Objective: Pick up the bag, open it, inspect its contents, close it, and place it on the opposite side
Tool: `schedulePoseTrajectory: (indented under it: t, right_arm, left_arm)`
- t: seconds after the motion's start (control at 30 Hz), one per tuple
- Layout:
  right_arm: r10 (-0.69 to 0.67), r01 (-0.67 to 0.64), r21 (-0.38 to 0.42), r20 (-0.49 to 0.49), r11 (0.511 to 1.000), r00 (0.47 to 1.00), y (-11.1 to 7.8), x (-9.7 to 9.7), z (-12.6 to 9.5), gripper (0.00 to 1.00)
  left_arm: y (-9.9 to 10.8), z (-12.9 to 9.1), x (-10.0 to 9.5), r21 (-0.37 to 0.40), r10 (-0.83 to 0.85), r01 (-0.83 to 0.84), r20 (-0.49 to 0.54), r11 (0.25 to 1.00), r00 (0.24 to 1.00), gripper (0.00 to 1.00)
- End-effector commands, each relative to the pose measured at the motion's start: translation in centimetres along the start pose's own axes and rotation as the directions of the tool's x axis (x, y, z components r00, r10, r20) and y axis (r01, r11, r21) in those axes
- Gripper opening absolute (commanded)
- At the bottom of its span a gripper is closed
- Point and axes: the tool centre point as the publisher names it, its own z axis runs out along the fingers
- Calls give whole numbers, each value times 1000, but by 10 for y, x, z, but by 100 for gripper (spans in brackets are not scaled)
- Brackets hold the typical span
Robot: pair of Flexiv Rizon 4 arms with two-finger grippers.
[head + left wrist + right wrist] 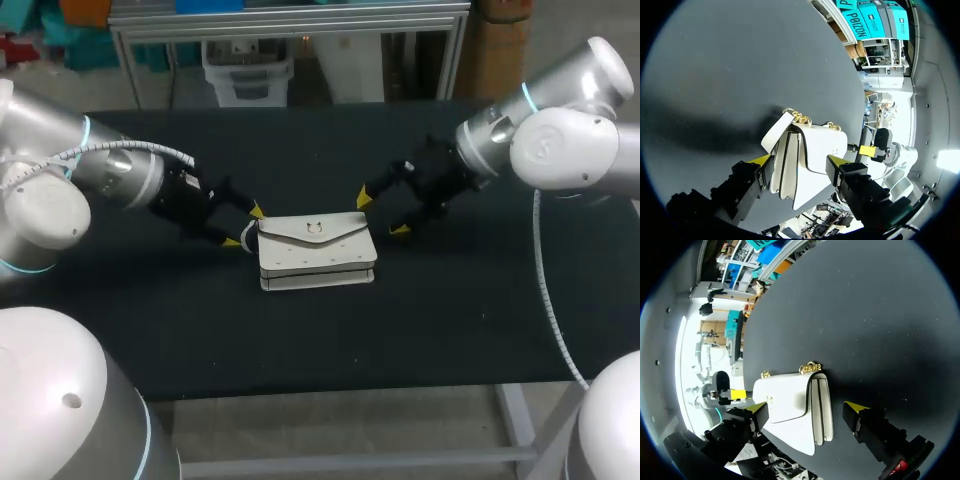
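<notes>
Now both arms angle inward, open jaws flanking the bag (317, 250).

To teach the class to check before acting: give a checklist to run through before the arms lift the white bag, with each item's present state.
1. Bag on the table, flap shut: ok.
2. Left gripper open, straddling the bag's end: ok.
3. Left gripper touching the bag: cannot tell.
4. Right gripper open, at the other end: ok.
5. Right gripper closed on the bag: not ok.
</notes>
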Motion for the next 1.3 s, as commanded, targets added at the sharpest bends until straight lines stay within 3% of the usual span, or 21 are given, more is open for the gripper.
schedulePoseTrajectory:
  t: [0.03,0.2,0.63,0.87,1.03,1.13,1.3]
  right_arm:
    - [12,-12,10,-39,1000,999,-2,2,7,100]
    - [-17,18,29,-56,999,998,-5,4,8,100]
    - [-8,11,55,-56,998,998,-6,5,13,100]
    - [117,-109,63,-142,992,983,-2,-3,24,99]
    - [152,-142,61,-193,988,969,2,-1,25,89]
    - [167,-153,78,-223,985,960,5,3,28,67]
    - [178,-162,85,-239,983,955,5,10,31,62]
  left_arm:
    - [-3,4,-6,-20,-1,0,-61,1000,998,69]
    - [0,4,-3,-33,15,-17,-83,999,996,65]
    - [-1,10,2,-50,71,-75,-79,996,994,75]
    - [-3,17,4,-68,82,-89,-95,994,992,71]
    - [-3,18,5,-72,85,-92,-95,993,992,64]
    - [-3,19,6,-74,87,-94,-97,993,992,61]
    - [-4,20,5,-75,84,-92,-103,993,991,60]
